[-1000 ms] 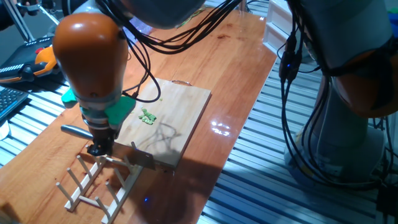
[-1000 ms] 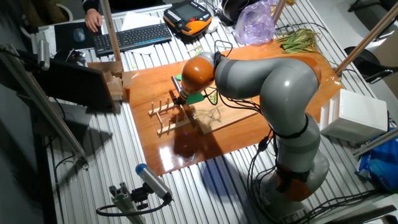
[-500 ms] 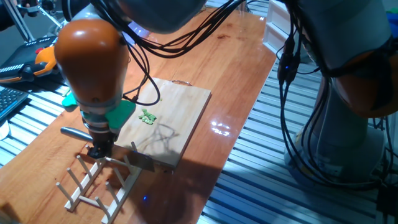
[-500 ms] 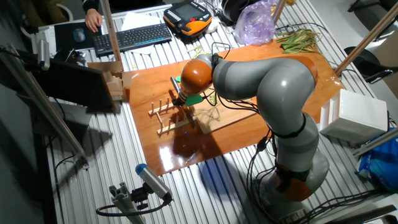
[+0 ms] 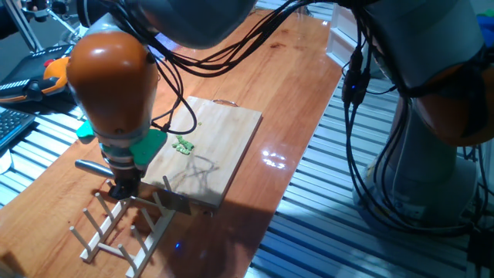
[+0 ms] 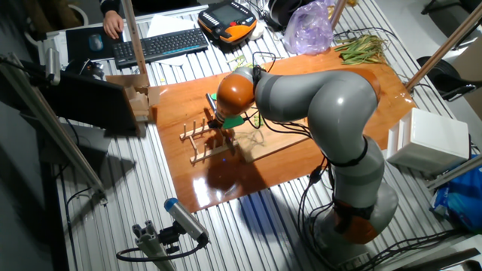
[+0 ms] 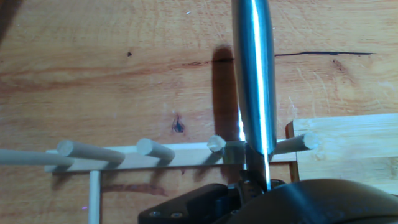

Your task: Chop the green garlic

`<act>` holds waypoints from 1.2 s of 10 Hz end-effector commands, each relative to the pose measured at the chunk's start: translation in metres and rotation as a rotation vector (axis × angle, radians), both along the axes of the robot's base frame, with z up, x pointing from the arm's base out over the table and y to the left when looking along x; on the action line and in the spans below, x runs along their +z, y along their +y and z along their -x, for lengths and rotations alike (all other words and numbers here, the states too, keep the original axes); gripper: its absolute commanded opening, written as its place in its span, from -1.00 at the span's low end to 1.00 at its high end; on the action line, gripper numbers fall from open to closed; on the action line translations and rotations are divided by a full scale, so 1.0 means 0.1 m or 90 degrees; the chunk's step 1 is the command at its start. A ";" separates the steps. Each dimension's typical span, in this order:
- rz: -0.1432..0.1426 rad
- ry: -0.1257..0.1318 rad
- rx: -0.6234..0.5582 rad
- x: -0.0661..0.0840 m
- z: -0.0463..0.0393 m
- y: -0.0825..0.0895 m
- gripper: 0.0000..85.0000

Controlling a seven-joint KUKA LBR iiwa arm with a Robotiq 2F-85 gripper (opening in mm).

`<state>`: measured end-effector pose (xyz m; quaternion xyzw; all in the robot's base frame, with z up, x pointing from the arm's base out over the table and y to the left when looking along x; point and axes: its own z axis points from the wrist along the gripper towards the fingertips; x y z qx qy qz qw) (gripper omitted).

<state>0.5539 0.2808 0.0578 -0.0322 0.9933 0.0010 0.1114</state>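
Gripper (image 5: 123, 185) hangs low over the wooden peg rack (image 5: 116, 224), just off the near edge of the cutting board (image 5: 212, 150); a knife sits at it, the shiny steel handle (image 7: 254, 74) running away from the hand camera and the flat blade (image 5: 174, 198) sticking out sideways past the rack. The fingers are shut but for a thin gap.

No writing or brand can be read anywhere.

The green garlic (image 5: 183, 144) lies on the cutting board as a small cluster of short, bright-green bits, close to the board's left side and well apart from the blade. In the other fixed view it cannot be made out behind the arm.

The board is a pale, smooth rectangle of light wood with fine grain. It rests on a glossy reddish-brown wooden tabletop (image 5: 289, 85) that shows knots and a dark crack in the hand view. The rack is made of pale round dowels (image 7: 152, 149) set in a flat strip. A bright green piece (image 5: 143, 140) is fixed to the gripper, just under the arm's orange joint (image 5: 108, 69).
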 end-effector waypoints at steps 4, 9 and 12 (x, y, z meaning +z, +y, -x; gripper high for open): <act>0.011 0.003 -0.012 0.00 -0.003 -0.01 -0.20; -0.009 0.062 -0.031 0.48 0.104 -0.01 -0.20; -0.027 0.104 -0.031 0.82 0.130 -0.05 -0.20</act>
